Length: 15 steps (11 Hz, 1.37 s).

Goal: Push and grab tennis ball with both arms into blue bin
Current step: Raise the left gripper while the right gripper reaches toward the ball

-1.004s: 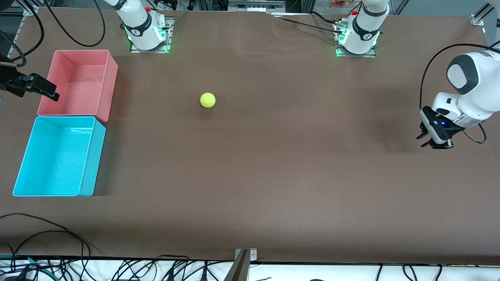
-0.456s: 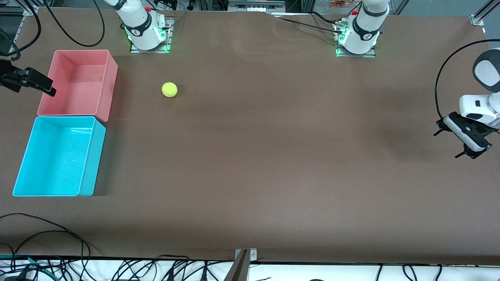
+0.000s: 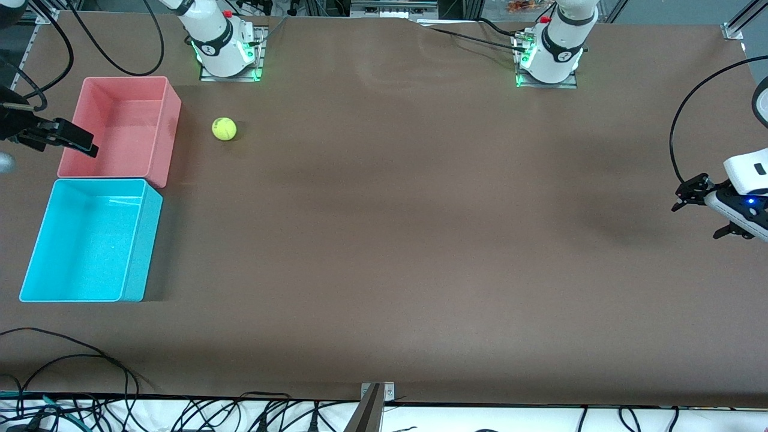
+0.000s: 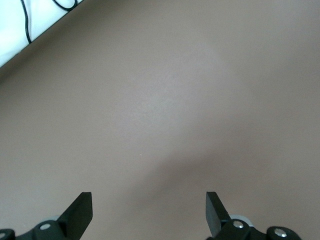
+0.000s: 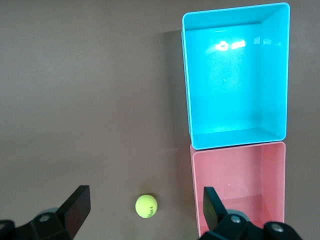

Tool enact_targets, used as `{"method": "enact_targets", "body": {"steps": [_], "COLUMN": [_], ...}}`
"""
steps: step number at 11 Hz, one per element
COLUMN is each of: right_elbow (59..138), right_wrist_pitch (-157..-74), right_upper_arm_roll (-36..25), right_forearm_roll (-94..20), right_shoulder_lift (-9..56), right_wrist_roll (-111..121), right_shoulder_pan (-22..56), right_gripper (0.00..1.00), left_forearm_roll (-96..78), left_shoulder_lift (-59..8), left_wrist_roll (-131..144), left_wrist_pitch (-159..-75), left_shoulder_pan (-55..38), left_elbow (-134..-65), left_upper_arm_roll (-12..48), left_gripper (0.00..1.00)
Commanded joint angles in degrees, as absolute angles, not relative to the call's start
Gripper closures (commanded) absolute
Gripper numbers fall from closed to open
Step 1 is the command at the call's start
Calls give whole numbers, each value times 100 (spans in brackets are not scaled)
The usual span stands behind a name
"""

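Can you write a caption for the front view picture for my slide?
Tennis ball on the table beside the pink bin, blue bin empty.

You get even, bright overhead light on the brown table (image 3: 384, 240). Soft shadows lie beside the blue bin (image 3: 90, 240) and pink bin (image 3: 126, 126). Glare spots the blue bin's floor in the right wrist view. The left wrist view looks soft, perhaps slightly out of focus.

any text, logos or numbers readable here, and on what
Tennis ball: a small dark printed mark shows in the right wrist view, too small to read.
Right arm base and left arm base: each has a small dark mark, too small to read.
Blue bin, pink bin: no text.
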State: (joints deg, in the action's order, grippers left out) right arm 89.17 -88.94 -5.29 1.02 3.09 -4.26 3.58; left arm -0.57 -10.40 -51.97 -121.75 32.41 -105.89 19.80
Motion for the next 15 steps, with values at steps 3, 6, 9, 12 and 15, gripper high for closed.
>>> {"method": "enact_targets", "body": {"steps": [3,6,9,12,15], "right_elbow": [8807,8824,8842,9078,9569], "right_wrist_pitch": [-8816,-8763,-8571,-8473,-8735], "right_upper_arm_roll": [-527,-527,-519,-519,-492], "right_forearm_roll": [0,9,61,70,62], "right_shoulder_lift": [589,589,606,554,484], "right_wrist_roll": [-475,-414,-396,-395,-466], "right_shoulder_pan": [325,325,352,334,360], "right_gripper": [0,0,0,0,0], "left_forearm_roll": [9,0,-52,9,-79], "left_shoulder_lift": [-1099,-889,-555,-404,-291], "left_wrist_roll": [-2533,-2060,-988,516,440], "left_wrist_pitch": [-10934,-10198,-9652,-9352,-9500], "left_shoulder_pan": [2297,1461,355,-623,-704], "left_elbow": [-9563,-9203,-9000,-9009,-9009], "left_upper_arm_roll": [1593,889,283,-17,-552], "left_gripper": [0,0,0,0,0]}}
